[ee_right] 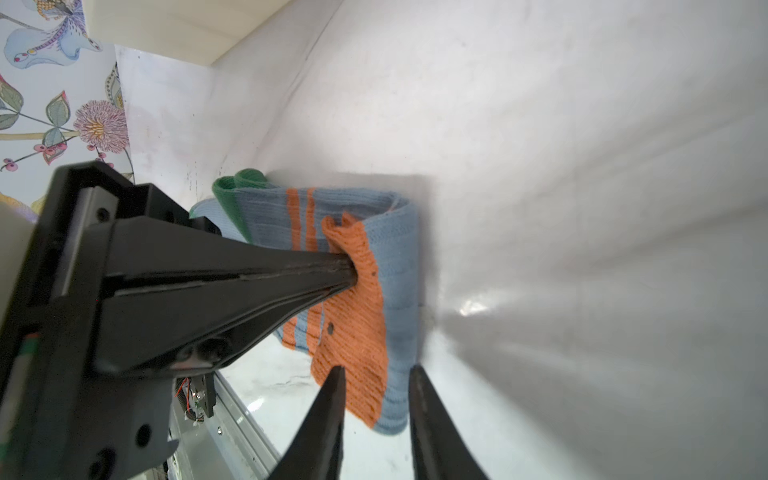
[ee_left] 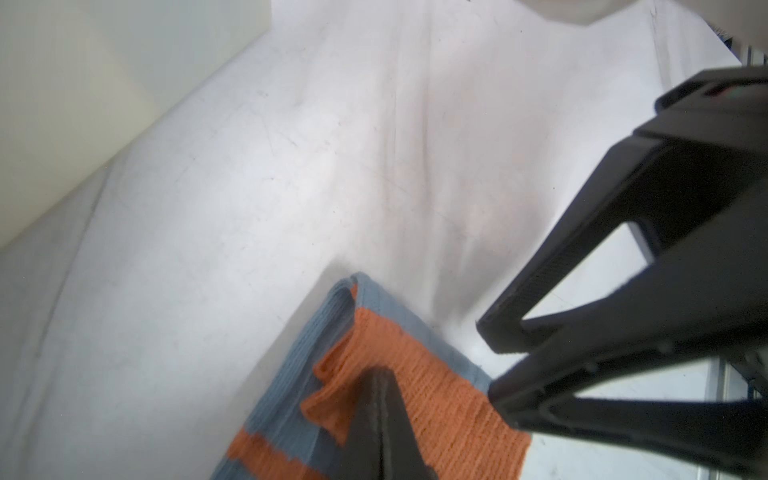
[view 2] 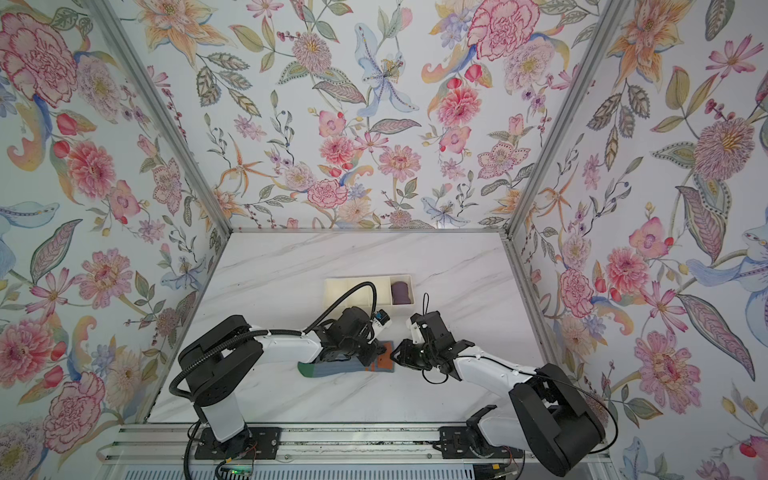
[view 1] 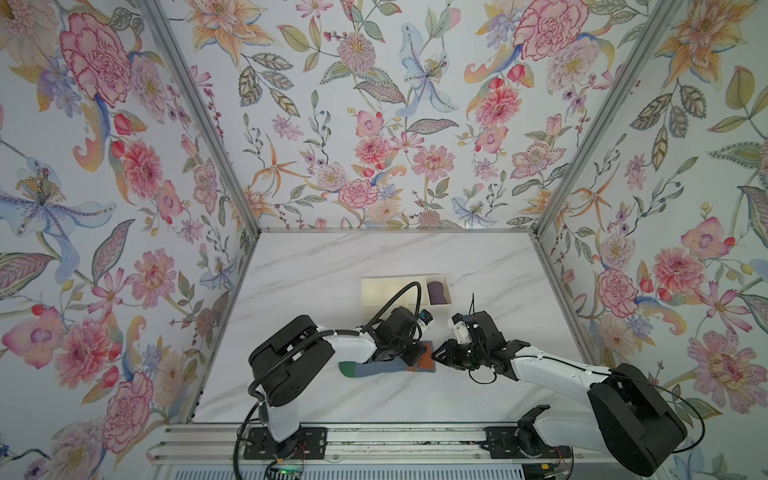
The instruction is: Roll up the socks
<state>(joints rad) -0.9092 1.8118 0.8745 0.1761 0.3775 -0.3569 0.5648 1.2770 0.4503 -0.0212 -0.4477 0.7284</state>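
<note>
The socks lie flat on the marble table, green toe to the left, the orange cuff end folded back over the blue-grey leg. My left gripper is shut, its closed tip pressed into the wrinkled orange cuff. No fabric shows between its jaws. My right gripper is open just off the folded end, one finger over the orange cuff and one beside the blue-grey fold, gripping nothing.
A cream divided tray stands behind the arms, with a dark purple rolled bundle in its right compartment. Flowered walls close in the table on three sides. A metal rail runs along the front edge.
</note>
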